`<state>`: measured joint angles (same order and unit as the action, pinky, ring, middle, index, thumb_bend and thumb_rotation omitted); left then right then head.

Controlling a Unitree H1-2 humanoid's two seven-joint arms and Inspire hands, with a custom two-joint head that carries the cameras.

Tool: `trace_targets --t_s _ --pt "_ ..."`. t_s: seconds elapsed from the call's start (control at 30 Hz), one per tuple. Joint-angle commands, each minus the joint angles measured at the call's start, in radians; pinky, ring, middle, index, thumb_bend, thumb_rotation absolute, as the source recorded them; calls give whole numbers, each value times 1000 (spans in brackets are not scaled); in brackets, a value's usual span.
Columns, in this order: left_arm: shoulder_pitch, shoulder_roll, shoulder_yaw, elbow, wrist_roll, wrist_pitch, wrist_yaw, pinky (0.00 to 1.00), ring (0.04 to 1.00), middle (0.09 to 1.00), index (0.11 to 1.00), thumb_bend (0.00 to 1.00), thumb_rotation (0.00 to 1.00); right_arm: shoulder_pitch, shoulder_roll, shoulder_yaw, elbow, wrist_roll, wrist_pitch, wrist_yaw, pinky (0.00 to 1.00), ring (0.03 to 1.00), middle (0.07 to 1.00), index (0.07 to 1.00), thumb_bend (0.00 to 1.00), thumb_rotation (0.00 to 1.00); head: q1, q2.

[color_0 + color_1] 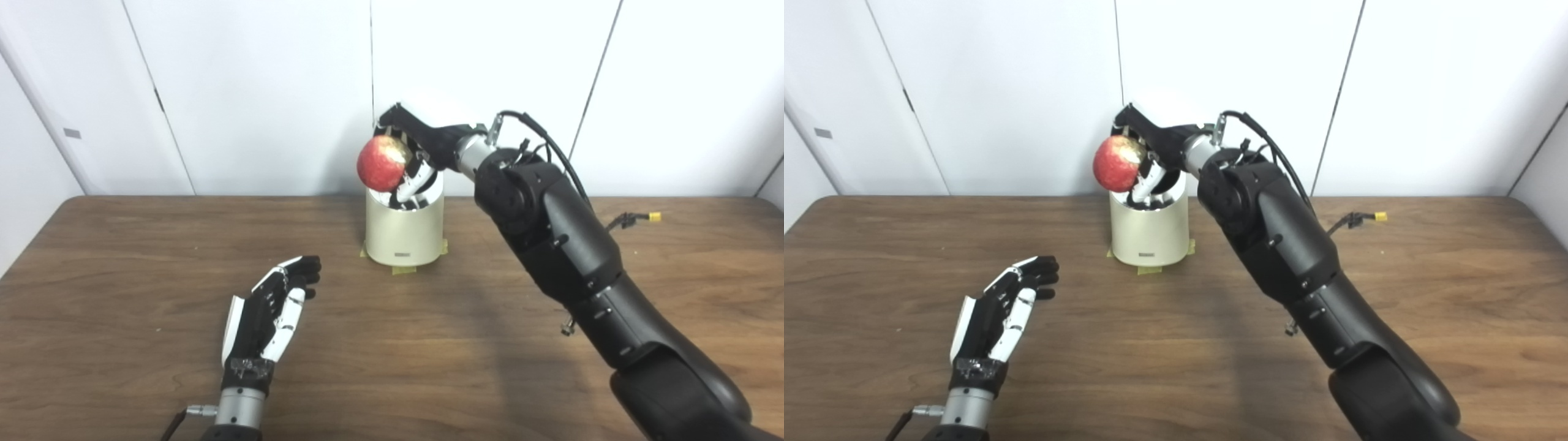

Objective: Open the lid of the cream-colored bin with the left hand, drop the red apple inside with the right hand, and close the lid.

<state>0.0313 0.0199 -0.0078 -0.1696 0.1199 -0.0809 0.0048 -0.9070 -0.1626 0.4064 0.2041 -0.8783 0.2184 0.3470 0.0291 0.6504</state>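
Observation:
The cream-colored bin (404, 236) stands at the back middle of the table, its mouth open and dark inside. I cannot make out its lid against the white wall. My right hand (422, 147) is shut on the red apple (383, 163), holding it just above the bin's left rim, and some of its fingers reach down over the opening. My left hand (272, 312) hovers low over the table at the front left, well apart from the bin. It is partly open, fingers slightly curled, and holds nothing.
The bin is fixed to the wooden table (122, 275) with yellowish tape (404, 269) at its base. A loose cable with a yellow connector (654, 216) hangs from my right arm. White wall panels stand close behind the bin.

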Motion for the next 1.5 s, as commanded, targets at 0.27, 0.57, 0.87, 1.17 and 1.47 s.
trace_targets --t_s 0.27,0.57,0.87,1.17,1.47 --pt "-16 0 -4 -36 0 -4 1 702 757 766 743 282 667 -70 2 0 103 -26 -98 -247 232 387 481 502 518 0 -6 3" --pt "-13 3 -12 -37 14 -9 2 702 760 768 743 278 656 -86 -5 5 128 -46 -72 -252 269 380 488 484 519 0 -10 8" --pt "-15 9 -11 -29 14 -22 2 695 756 765 742 276 654 -87 -26 28 125 -84 -38 -209 243 366 465 514 515 0 -17 10" --pt "-13 9 -17 -38 11 -12 -3 698 761 769 744 279 654 -82 -42 45 100 -124 18 -151 235 365 454 521 514 0 -15 13" --pt "-15 13 -19 -38 21 -11 -1 698 759 767 744 285 683 -81 -48 52 95 -144 69 -83 245 373 461 518 515 0 -12 16"
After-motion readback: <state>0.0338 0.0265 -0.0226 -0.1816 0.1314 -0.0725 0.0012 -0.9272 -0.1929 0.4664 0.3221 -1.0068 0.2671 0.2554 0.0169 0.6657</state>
